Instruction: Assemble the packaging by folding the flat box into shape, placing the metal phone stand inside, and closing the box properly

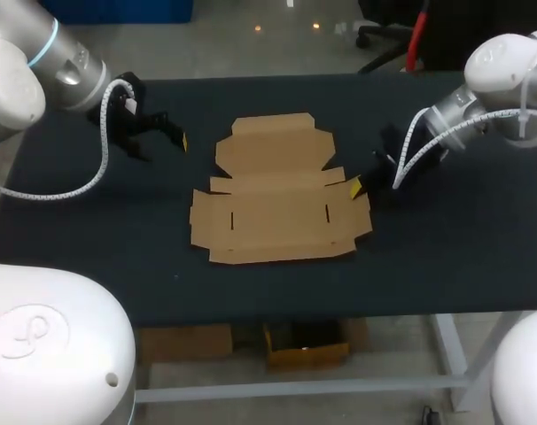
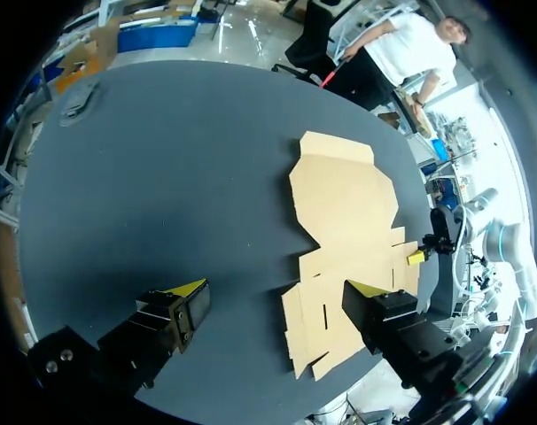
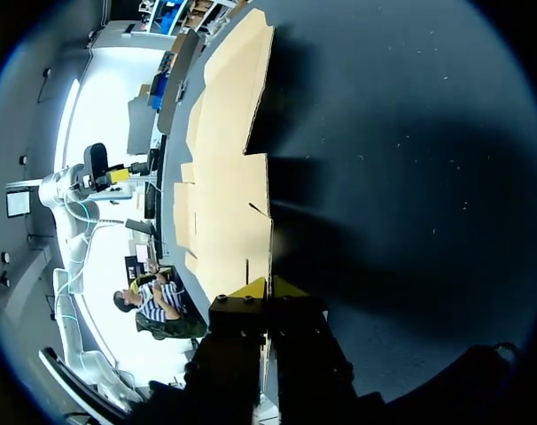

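The flat brown cardboard box [image 1: 277,190] lies unfolded in the middle of the black table, lid panel toward the far side. My right gripper [image 1: 357,187] is shut, its yellow tips low at the box's right-hand flap edge; in the right wrist view the closed tips [image 3: 268,288] meet the cardboard [image 3: 224,177] right at its rim. My left gripper [image 1: 167,135] hovers open over bare table to the left of the box. In the left wrist view its fingers [image 2: 187,289] stand wide apart with the cardboard [image 2: 344,204] ahead. The table's metal stand is clearly seen below its near edge.
The dark table [image 1: 446,266] has bare surface on all sides of the box. A small dark grey object [image 2: 78,99] lies near the table's far left corner; I cannot tell what it is.
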{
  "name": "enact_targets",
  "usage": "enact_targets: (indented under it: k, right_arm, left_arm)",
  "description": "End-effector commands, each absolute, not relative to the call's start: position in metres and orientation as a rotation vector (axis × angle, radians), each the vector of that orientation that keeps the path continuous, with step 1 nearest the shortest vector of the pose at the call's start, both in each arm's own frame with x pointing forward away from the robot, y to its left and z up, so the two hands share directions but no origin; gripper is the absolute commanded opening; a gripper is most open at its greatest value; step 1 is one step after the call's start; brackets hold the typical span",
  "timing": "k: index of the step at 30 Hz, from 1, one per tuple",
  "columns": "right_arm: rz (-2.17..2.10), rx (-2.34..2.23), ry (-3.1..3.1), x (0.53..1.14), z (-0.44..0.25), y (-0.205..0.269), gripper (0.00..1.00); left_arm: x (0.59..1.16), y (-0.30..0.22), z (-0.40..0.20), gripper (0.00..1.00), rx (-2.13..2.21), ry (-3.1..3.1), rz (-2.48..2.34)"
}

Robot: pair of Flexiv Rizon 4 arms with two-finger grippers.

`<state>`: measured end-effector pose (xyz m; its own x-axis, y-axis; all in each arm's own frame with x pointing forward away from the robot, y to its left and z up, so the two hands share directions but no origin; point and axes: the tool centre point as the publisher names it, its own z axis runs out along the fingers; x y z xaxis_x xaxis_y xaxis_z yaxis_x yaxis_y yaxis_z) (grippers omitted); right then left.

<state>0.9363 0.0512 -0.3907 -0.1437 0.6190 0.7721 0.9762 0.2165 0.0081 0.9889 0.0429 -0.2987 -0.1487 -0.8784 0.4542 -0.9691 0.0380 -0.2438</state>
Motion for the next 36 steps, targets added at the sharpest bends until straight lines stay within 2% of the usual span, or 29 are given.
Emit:
enact_targets:
  k: [1, 15, 16, 17, 18, 36]
  right_arm:
    - [-0.716, -1.467, -1.842, 0.933, -0.392, 0.049, 0.0]
    - [-0.708, -1.433, -1.852, 0.928, -0.393, 0.05, 0.0]
    - [-0.708, -1.432, -1.851, 0.927, -0.393, 0.05, 0.15]
    - [-0.708, -1.433, -1.849, 0.926, -0.393, 0.049, 0.44]
    - [-0.708, -1.436, -1.842, 0.925, -0.393, 0.049, 1.0]
    - [-0.707, -1.476, -1.941, 0.928, -0.356, 0.014, 1.0]
  left_arm:
    - [0.989, 0.043, -0.298, 1.0, 1.923, -2.127, 0.742]
    - [0.989, 0.043, -0.298, 1.0, 1.923, -2.127, 0.742]
    - [0.989, 0.043, -0.298, 1.0, 1.923, -2.127, 0.742]
    - [0.989, 0.043, -0.298, 1.0, 1.923, -2.127, 0.742]
    - [0.989, 0.043, -0.298, 1.0, 1.923, -2.127, 0.742]
    - [0.989, 0.043, -0.298, 1.0, 1.923, -2.127, 0.742]
